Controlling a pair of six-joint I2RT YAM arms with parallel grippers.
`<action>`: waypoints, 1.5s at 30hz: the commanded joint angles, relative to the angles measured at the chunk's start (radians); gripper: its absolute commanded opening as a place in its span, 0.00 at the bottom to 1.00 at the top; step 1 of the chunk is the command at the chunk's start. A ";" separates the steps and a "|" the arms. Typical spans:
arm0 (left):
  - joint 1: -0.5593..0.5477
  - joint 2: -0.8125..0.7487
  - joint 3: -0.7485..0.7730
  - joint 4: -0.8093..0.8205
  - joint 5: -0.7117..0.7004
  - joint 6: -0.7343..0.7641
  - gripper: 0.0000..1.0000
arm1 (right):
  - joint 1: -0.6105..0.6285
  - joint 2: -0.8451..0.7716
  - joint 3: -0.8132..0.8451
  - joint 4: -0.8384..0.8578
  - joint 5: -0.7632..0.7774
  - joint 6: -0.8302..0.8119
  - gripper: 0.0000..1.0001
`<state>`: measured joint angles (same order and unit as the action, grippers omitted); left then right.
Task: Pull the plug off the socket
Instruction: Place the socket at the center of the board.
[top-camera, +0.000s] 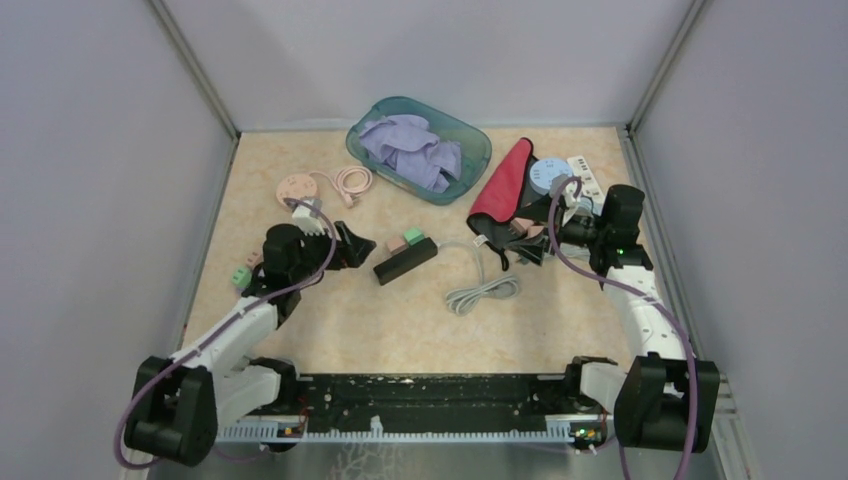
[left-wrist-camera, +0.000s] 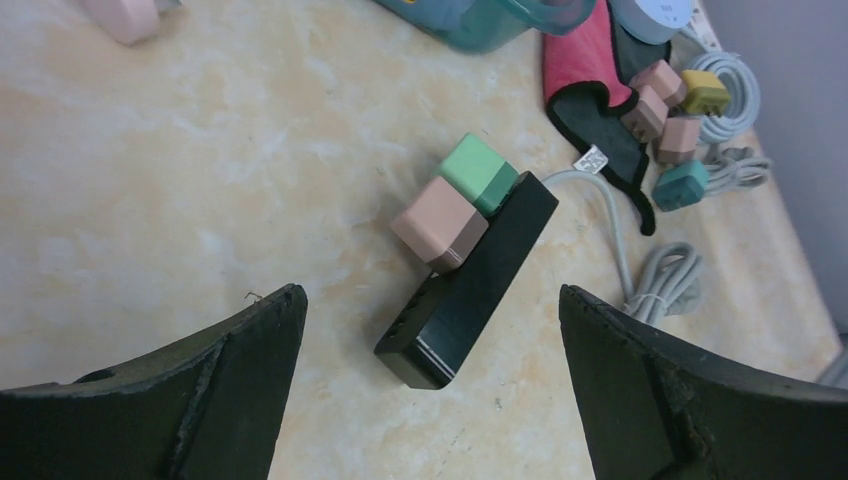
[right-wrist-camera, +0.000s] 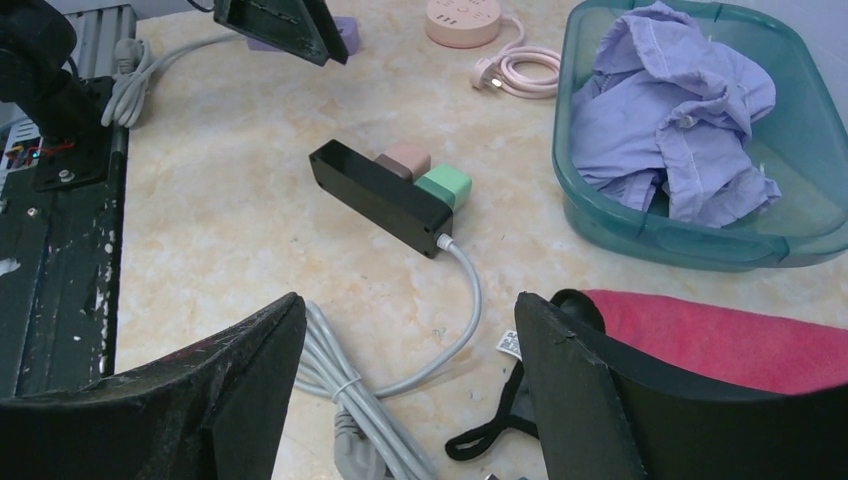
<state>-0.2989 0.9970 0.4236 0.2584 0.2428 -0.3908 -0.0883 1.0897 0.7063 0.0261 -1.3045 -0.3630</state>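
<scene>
A black power strip (top-camera: 405, 261) lies mid-table with a pink plug (top-camera: 397, 244) and a green plug (top-camera: 413, 236) seated in it. In the left wrist view the strip (left-wrist-camera: 470, 283) carries the pink plug (left-wrist-camera: 440, 222) and green plug (left-wrist-camera: 478, 173). In the right wrist view the strip (right-wrist-camera: 378, 195) shows both plugs (right-wrist-camera: 405, 159), (right-wrist-camera: 444, 186). My left gripper (top-camera: 352, 247) is open, just left of the strip's end, holding nothing. My right gripper (top-camera: 528, 246) is open and empty, right of the strip over the pouch's edge.
A teal basin (top-camera: 418, 149) with purple cloth stands at the back. A red and black pouch (top-camera: 503, 185), loose plugs (left-wrist-camera: 670, 105) and a white strip (top-camera: 584, 176) lie at the right. A pink round socket (top-camera: 296, 188) sits back left. The bundled grey cable (top-camera: 483, 292) lies in the middle.
</scene>
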 joint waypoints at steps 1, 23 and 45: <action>0.049 0.124 0.018 0.176 0.249 -0.158 1.00 | -0.004 0.005 -0.001 0.060 -0.033 0.007 0.77; 0.119 0.741 0.189 0.409 0.535 -0.313 0.75 | -0.003 0.002 -0.004 0.070 -0.042 0.015 0.77; 0.081 0.940 0.289 0.503 0.610 -0.393 0.41 | -0.004 -0.004 -0.004 0.072 -0.050 0.017 0.77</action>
<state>-0.2077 1.9137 0.6815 0.7315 0.8200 -0.7856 -0.0883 1.0897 0.6983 0.0601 -1.3193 -0.3435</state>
